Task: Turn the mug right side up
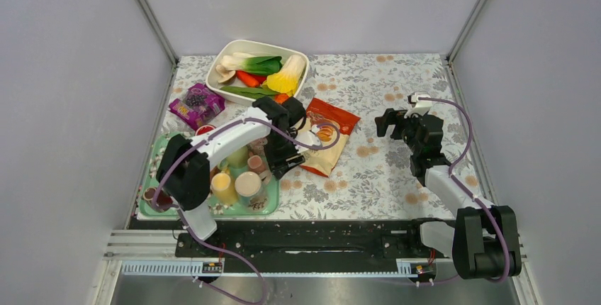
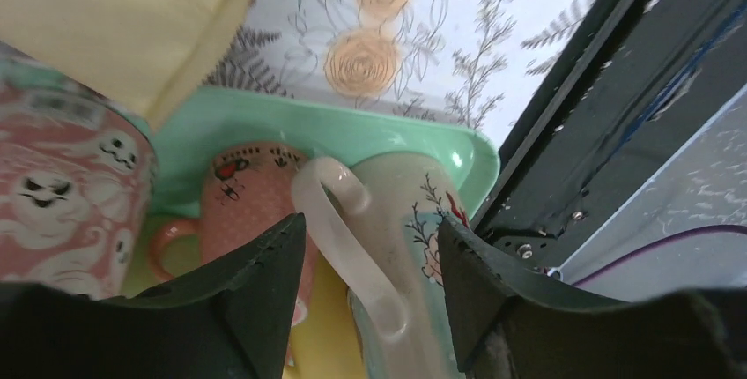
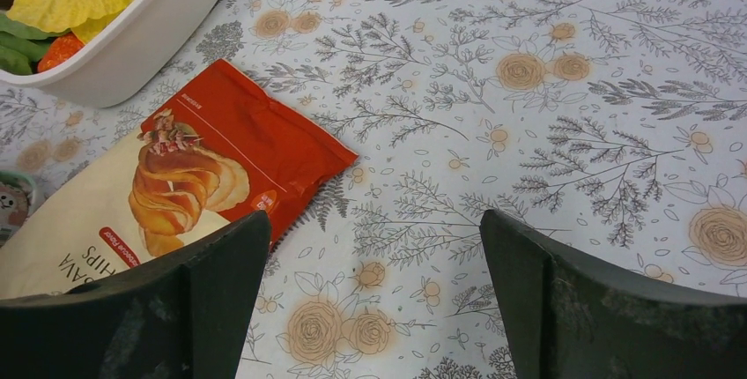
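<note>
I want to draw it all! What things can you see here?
Bowl: one, white, far middle of the table.
Vegetables: several, green, orange, yellow, white, in the bowl.
Purple packet: one, left of the bowl.
Chips bag: one, red and cream, table middle.
Tray: one, green, near left.
Mugs: several, yellow, cream, pink, green, on the tray; the arm hides some.
Cloth: one, floral, covering the table.
Left fingers: black, open, either side of the handle of a cream mug.
Right fingers: black, open, empty, above the cloth.

Mugs (image 1: 248, 183) crowd the tray (image 1: 272, 209) at left; bowl (image 1: 304, 64) behind it; chip bag (image 1: 330, 133) apparently touching its right side.
</note>
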You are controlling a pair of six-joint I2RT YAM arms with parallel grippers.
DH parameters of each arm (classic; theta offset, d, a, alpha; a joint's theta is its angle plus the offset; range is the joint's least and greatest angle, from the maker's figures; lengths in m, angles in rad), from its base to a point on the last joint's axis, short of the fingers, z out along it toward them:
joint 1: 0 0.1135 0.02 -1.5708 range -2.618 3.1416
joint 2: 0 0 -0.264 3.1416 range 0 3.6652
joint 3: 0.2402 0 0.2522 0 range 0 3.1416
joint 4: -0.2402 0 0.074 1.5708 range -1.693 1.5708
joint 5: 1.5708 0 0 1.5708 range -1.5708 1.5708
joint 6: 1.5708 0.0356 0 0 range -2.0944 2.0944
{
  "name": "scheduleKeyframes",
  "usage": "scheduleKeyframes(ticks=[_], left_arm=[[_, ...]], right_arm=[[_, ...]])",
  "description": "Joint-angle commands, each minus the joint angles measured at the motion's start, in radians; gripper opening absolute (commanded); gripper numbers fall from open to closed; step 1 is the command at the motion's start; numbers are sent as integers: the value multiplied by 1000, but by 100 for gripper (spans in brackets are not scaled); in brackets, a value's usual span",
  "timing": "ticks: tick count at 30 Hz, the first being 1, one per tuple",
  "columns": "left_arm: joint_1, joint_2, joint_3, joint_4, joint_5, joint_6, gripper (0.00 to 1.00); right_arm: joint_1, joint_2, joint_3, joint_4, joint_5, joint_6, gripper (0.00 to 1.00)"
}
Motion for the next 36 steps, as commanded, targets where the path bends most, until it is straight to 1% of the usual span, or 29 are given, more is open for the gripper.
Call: scheduleKeyframes(ticks=[1, 6, 13, 16, 21, 26, 30, 32, 35, 36], left_arm=[[-23, 14, -22, 6, -187, -107, 60], [-22, 40, -7, 48, -249, -110, 58], [-24, 77, -80, 46, -262, -55, 47], [-26, 78, -79, 36, -234, -48, 43], [-40, 82, -67, -30, -131, -40, 40], [-62, 61, -86, -71, -35, -6, 41], [-75, 55, -93, -81, -24, 13, 43], [-78, 54, -95, -77, -51, 20, 43], [-92, 44, -121, -40, -170, 24, 47], [-96, 41, -130, -26, -191, 35, 47]], right_arm=[[-4, -7, 39, 1, -41, 32, 99], [-4, -5, 37, 6, -45, 36, 99], [-3, -6, 34, 13, -40, 38, 99], [-5, 2, 33, 23, -42, 44, 99], [-4, 13, 38, 17, -39, 44, 99], [-5, 20, 45, 17, -38, 50, 99], [-3, 25, 50, 11, -43, 49, 99], [-4, 26, 53, 8, -45, 50, 99], [-4, 27, 52, 9, -44, 51, 99], [-4, 27, 52, 10, -45, 52, 99]])
